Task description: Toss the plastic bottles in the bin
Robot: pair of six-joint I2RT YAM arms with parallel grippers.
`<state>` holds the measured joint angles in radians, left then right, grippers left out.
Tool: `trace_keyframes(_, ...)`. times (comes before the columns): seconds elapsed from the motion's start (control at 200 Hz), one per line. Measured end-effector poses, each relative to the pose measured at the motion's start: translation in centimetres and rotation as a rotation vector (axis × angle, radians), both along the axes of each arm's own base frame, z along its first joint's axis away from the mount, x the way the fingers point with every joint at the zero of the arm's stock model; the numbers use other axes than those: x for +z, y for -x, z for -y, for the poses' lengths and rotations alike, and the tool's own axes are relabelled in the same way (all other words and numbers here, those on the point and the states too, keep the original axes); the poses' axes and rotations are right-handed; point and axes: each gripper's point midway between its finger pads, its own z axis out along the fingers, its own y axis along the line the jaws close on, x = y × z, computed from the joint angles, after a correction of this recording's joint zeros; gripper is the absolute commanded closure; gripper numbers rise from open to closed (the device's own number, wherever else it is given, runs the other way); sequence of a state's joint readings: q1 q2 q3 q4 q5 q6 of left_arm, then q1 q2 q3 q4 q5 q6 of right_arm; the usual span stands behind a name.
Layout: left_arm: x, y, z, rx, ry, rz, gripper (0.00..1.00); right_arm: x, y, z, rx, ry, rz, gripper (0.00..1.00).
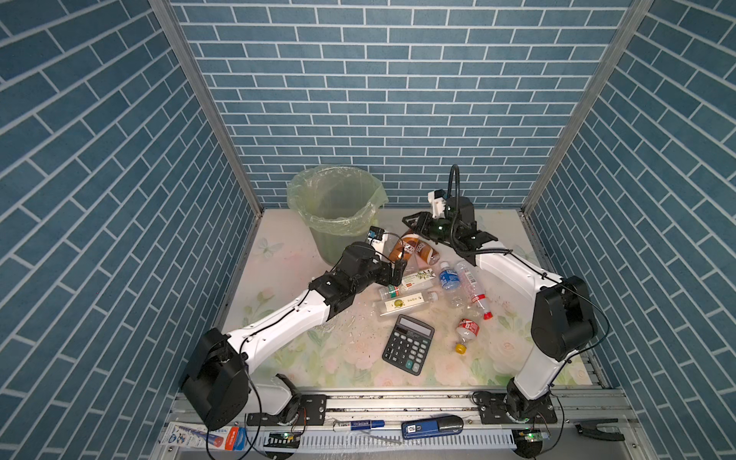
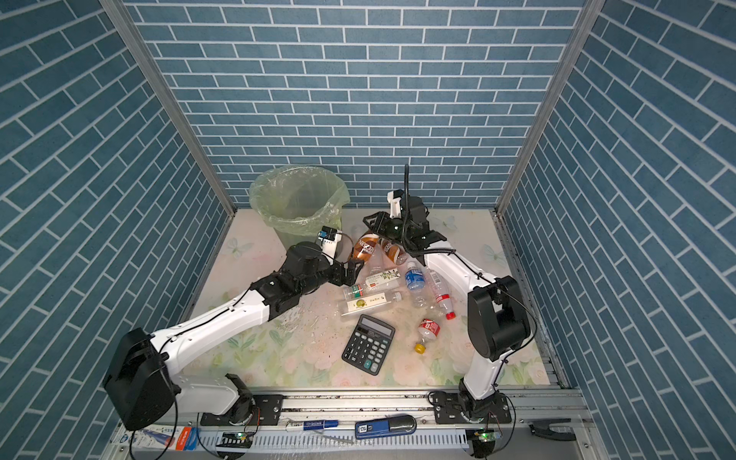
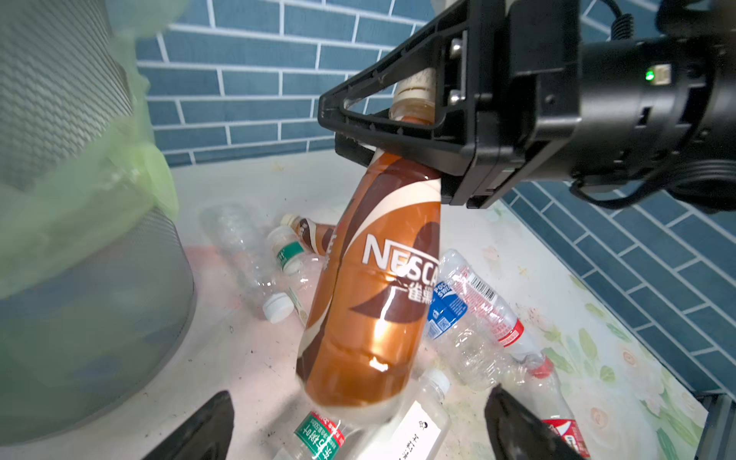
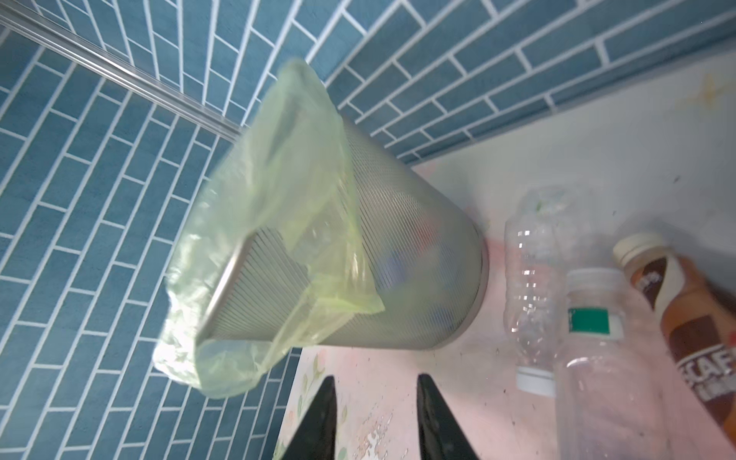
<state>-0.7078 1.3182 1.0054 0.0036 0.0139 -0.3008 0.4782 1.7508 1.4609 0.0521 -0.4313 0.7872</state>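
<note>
**Progress.** Partway, by my reckoning, with most of the work left.
- The bin [image 1: 328,245] stands upright on the desk [image 1: 498,358], upper left of centre in both top views, its bag folded over the rim.
- In the right wrist view, dim blue and reddish shapes show through its mesh wall. These are probably bottles already in; I cannot tell how many.

**In hand.**
- The right claw [image 3: 330,131] is clenched on the neck of the brown coffee bottle [image 3: 378,298].
- That bottle hangs tilted above the pile. In the top views it is just right of the bin, not over the rim.
- The left claw [image 1: 401,271] is spread wide and empty under the bottle's base, touching nothing that I can see.

**Left to do, as I judge it.** Carry this one over the rim and drop it, then clear the rest.

**Count outside the bin.**
- Brown: two, the held one and the second brown bottle [image 1: 429,255] lying right of it.
- Unlabelled clear bottle [image 4: 529,286], white cap: one, near the bin's foot.
- Green-banded bottle [image 4: 589,318]: one.
- Blue-label bottle [image 1: 448,276]: one.
- Red-capped bottle [image 1: 476,296], red label: one.
- Green-and-red-label bottle [image 1: 390,292]: one.
- Square white-label bottle [image 1: 402,304]: one.
- Crushed yellow-capped bottle [image 1: 466,330]: one, lower right of the pile and apart from it.
- Total: nine. Crumpled clear plastic beside the blue one may be a tenth; I cannot tell.

**Other things.**
- Calculator [image 1: 408,344]: one, lower centre, not for the bin.
- Bins: one.
</note>
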Motion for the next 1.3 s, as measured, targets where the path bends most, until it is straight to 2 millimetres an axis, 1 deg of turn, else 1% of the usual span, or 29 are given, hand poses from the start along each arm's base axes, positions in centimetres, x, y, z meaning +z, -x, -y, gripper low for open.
trace_keyframes(0.085,3.6,0.1,-0.8,0.018,0.025,0.059,0.01,4.6,-1.1,0.6,-0.028,0.015,0.098,1.0)
trace_keyframes(0.17,7.6,0.2,-2.2,0.046,0.063,0.125,0.01,11.0,-1.7,1.6,-0.065,0.003,0.231,1.0)
trace_keyframes(0.22,9.4,0.2,-3.1,0.069,0.081,0.154,0.01,14.8,-1.7,2.2,-0.085,-0.012,0.309,1.0)
trace_keyframes(0.225,9.6,0.2,-3.2,0.07,0.083,0.157,0.01,15.5,-1.6,2.3,-0.088,-0.017,0.322,1.0)
trace_keyframes(0.235,9.8,0.2,-3.4,0.075,0.085,0.16,0.01,16.1,-1.6,2.4,-0.091,-0.019,0.333,1.0)
trace_keyframes(0.285,11.2,0.2,-4.6,0.1,0.096,0.18,0.01,20.1,-1.4,3.3,-0.116,-0.035,0.415,1.0)
trace_keyframes(0.3,11.6,0.2,-5.0,0.11,0.1,0.186,0.01,21.6,-1.3,3.6,-0.126,-0.043,0.449,1.0)
trace_keyframes(0.36,12.8,0.2,-6.4,0.143,0.11,0.203,0.01,26.3,-0.7,4.8,-0.164,-0.069,0.55,1.0)
trace_keyframes(0.43,13.9,0.2,-8.1,0.184,0.118,0.216,0.01,30.7,0.2,6.6,-0.22,-0.098,0.653,1.0)
trace_keyframes(0.48,14.6,0.2,-9.3,0.209,0.124,0.224,0.01,33.0,0.7,7.9,-0.266,-0.115,0.707,1.0)
trace_keyframes(0.535,15.3,0.3,-10.4,0.233,0.131,0.237,0.01,35.0,1.2,9.2,-0.314,-0.137,0.757,1.0)
trace_keyframes(0.585,15.8,0.4,-11.2,0.252,0.137,0.244,0.01,36.1,1.4,10.0,-0.355,-0.153,0.786,1.0)
trace_keyframes(0.65,16.2,0.5,-12.1,0.27,0.142,0.249,0.01,37.1,1.1,10.8,-0.397,-0.172,0.807,1.0)
trace_keyframes(0.72,16.3,0.6,-12.7,0.283,0.145,0.249,0.01,37.5,0.2,10.6,-0.413,-0.198,0.815,1.0)
trace_keyframes(0.78,16.3,0.6,-13.0,0.289,0.146,0.246,0.01,37.0,-1.1,9.3,-0.403,-0.218,0.807,1.0)
trace_keyframes(0.815,16.2,0.6,-13.1,0.291,0.146,0.243,0.01,36.4,-2.0,8.1,-0.388,-0.227,0.797,0.92)
trace_keyframes(0.855,16.0,0.5,-13.2,0.292,0.144,0.237,0.01,35.3,-2.9,6.3,-0.363,-0.232,0.779,0.76)
trace_keyframes(0.87,15.9,0.5,-13.3,0.293,0.143,0.234,0.01,34.3,-3.5,5.0,-0.343,-0.231,0.765,0.69)
trace_keyframes(0.885,15.8,0.5,-13.3,0.294,0.143,0.232,0.01,34.0,-3.7,4.3,-0.333,-0.232,0.759,0.63)
trace_keyframes(0.92,15.6,0.4,-13.4,0.296,0.141,0.226,0.01,32.3,-4.5,1.9,-0.295,-0.231,0.737,0.52)
trace_keyframes(0.935,15.4,0.4,-13.5,0.296,0.14,0.222,0.01,31.1,-4.9,0.4,-0.27,-0.231,0.718,0.49)
trace_keyframes(0.945,15.4,0.4,-13.5,0.297,0.141,0.221,0.01,30.7,-5.0,-0.1,-0.261,-0.233,0.709,0.47)
trace_keyframes(0.975,15.0,0.3,-13.6,0.3,0.138,0.213,0.01,28.6,-5.5,-2.5,-0.221,-0.222,0.675,0.43)
trace_keyframes(1.025,14.5,0.2,-13.8,0.305,0.136,0.201,0.01,24.4,-6.3,-6.4,-0.157,-0.19,0.605,0.35)
trace_keyframes(1.07,14.0,0.1,-14.0,0.309,0.135,0.187,0.01,21.0,-6.7,-9.0,-0.112,-0.159,0.545,0.27)
trace_keyframes(1.125,13.4,0.1,-14.2,0.312,0.135,0.171,0.01,17.7,-6.5,-11.8,-0.062,-0.123,0.493,0.24)
trace_keyframes(1.17,12.9,0.1,-14.3,0.312,0.133,0.159,0.01,16.1,-6.1,-12.9,-0.037,-0.098,0.459,0.23)
trace_keyframes(1.21,12.5,0.1,-14.3,0.311,0.132,0.15,0.01,15.6,-5.8,-13.4,-0.026,-0.087,0.45,0.21)
trace_keyframes(1.3,11.8,0.2,-14.3,0.309,0.129,0.135,0.01,17.2,-5.3,-12.8,-0.031,-0.095,0.481,0.17)
